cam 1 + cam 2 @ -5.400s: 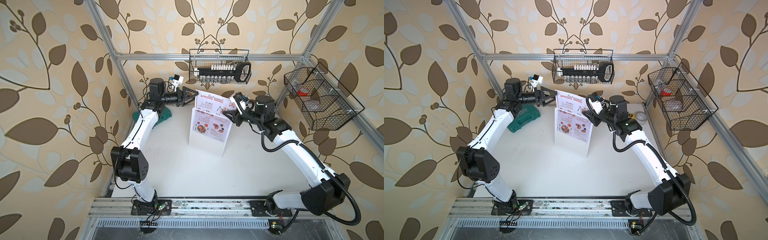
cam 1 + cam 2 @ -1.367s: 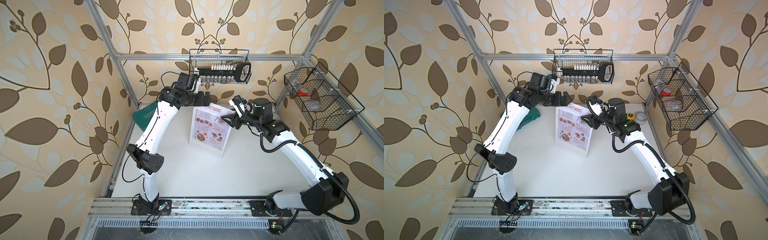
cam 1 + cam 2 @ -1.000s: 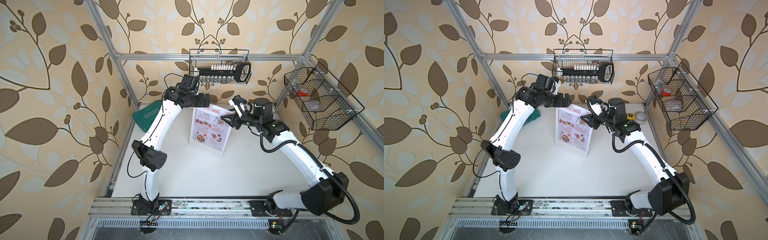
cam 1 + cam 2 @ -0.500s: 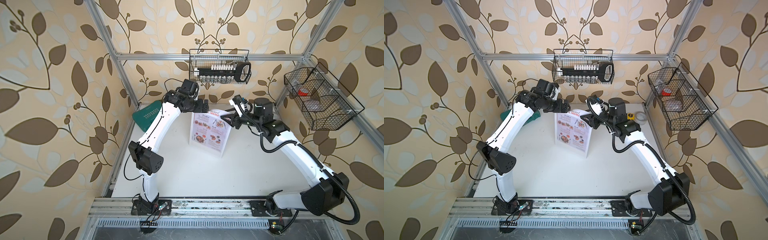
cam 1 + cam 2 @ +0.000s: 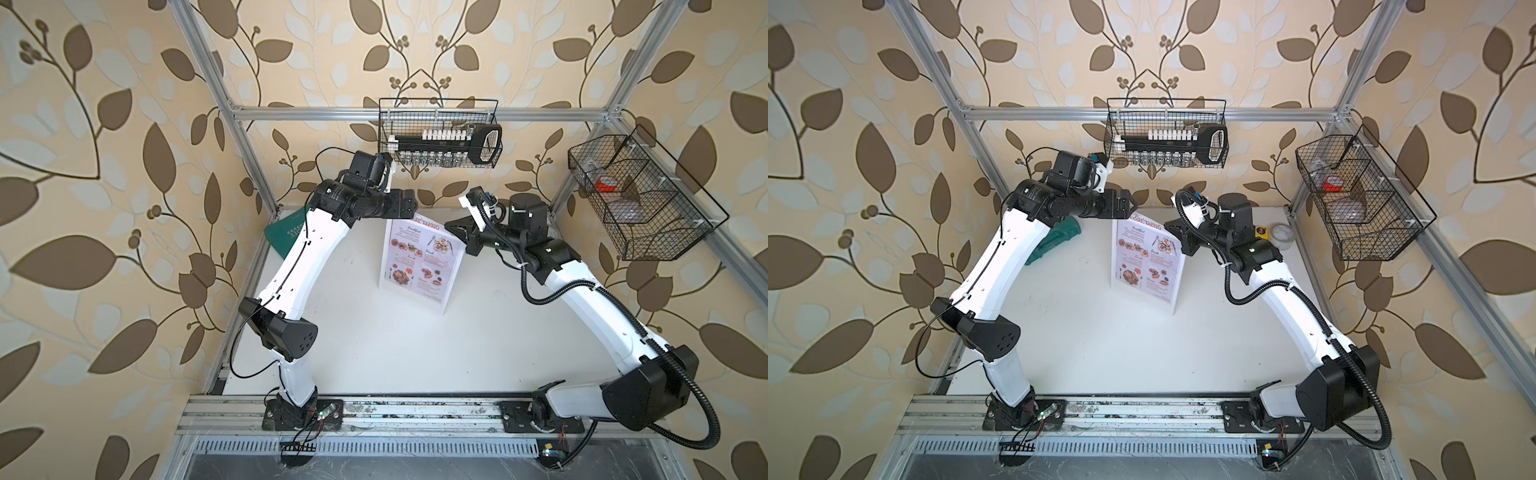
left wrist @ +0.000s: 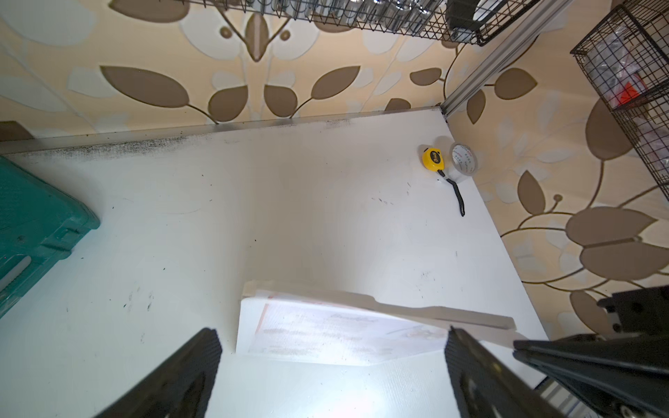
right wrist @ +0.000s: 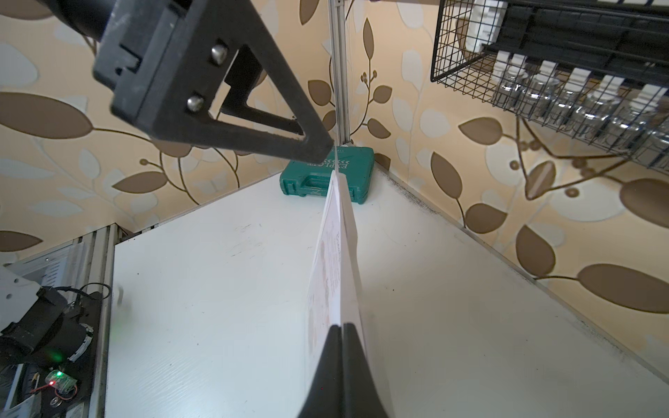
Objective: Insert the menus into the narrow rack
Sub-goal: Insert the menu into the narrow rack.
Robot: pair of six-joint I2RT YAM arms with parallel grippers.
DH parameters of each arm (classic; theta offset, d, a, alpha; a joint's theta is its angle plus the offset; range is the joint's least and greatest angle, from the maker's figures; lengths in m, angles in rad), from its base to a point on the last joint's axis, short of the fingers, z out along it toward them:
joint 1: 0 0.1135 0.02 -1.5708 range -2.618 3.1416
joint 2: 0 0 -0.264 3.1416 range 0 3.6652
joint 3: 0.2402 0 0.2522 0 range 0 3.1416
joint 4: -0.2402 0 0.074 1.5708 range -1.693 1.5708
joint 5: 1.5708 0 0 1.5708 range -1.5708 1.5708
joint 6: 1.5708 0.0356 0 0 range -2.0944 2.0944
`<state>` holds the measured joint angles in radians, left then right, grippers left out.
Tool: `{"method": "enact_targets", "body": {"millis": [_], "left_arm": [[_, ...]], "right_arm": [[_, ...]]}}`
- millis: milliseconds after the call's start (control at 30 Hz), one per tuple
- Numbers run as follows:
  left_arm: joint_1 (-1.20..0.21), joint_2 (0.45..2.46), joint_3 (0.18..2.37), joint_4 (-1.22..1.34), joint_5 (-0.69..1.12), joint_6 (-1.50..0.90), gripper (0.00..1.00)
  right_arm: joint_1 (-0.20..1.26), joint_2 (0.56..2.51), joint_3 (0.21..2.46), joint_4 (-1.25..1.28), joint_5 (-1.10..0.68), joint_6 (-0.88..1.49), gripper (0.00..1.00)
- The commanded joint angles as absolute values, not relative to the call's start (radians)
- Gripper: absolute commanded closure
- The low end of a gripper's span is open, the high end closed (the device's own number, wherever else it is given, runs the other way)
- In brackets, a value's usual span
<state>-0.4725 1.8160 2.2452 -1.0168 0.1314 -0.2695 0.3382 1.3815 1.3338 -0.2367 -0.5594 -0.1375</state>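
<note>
poking above the rack [image 5: 443,308], the menu [image 5: 422,257] runs lengthwise between the right jaws, shut on its corner, and the left jaws, wide open, empty.

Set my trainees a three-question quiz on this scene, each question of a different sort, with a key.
1. True or false: the left claw is shut.
2. Where is the green case? A: hanging on the wall. B: on the table. C: held by a claw.
3. Fill in: the menu stands upright inside the ______.
Key: 1 false, its jaws stand wide open. 2 B. 3 rack.
</note>
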Motion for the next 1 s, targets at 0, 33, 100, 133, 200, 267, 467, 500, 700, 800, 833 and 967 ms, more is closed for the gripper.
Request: {"method": "enact_targets", "body": {"millis": [0, 33, 100, 133, 200, 267, 467, 500, 700, 800, 833, 967], "left_arm": [[-0.48, 1.825, 2.283, -0.991, 0.15, -0.281, 0.01], [-0.48, 1.83, 2.28, -0.99, 0.149, -0.281, 0.01], [-0.48, 1.836, 2.272, -0.983, 0.142, -0.281, 0.01], [-0.48, 1.842, 2.269, -0.978, 0.138, -0.281, 0.01], [-0.48, 1.855, 2.27, -0.967, 0.139, -0.281, 0.01], [-0.48, 1.869, 2.275, -0.955, 0.146, -0.29, 0.01], [-0.482, 1.902, 2.275, -0.95, 0.132, -0.289, 0.01], [-0.482, 1.906, 2.273, -0.956, 0.128, -0.285, 0.01], [-0.483, 1.886, 2.203, -0.956, 0.115, -0.278, 0.01], [-0.483, 1.856, 2.16, -0.944, 0.111, -0.278, 0.01], [-0.485, 1.845, 2.143, -0.94, 0.106, -0.277, 0.01], [-0.491, 1.814, 2.077, -0.917, 0.094, -0.272, 0.01]], "right_arm": [[0.34, 1.402, 1.34, -0.251, -0.526, -0.166, 0.96], [0.34, 1.406, 1.343, -0.257, -0.508, -0.167, 0.92], [0.341, 1.408, 1.347, -0.26, -0.484, -0.166, 0.87], [0.34, 1.405, 1.348, -0.255, -0.477, -0.163, 0.85], [0.34, 1.395, 1.351, -0.246, -0.478, -0.162, 0.85], [0.341, 1.389, 1.354, -0.239, -0.479, -0.162, 0.82], [0.34, 1.367, 1.354, -0.234, -0.476, -0.153, 0.59], [0.34, 1.36, 1.355, -0.229, -0.469, -0.146, 0.57], [0.339, 1.311, 1.345, -0.2, -0.411, -0.129, 0.5], [0.338, 1.306, 1.338, -0.198, -0.392, -0.134, 0.49], [0.339, 1.308, 1.335, -0.197, -0.384, -0.132, 0.49], [0.339, 1.319, 1.333, -0.196, -0.367, -0.126, 0.49]]}}
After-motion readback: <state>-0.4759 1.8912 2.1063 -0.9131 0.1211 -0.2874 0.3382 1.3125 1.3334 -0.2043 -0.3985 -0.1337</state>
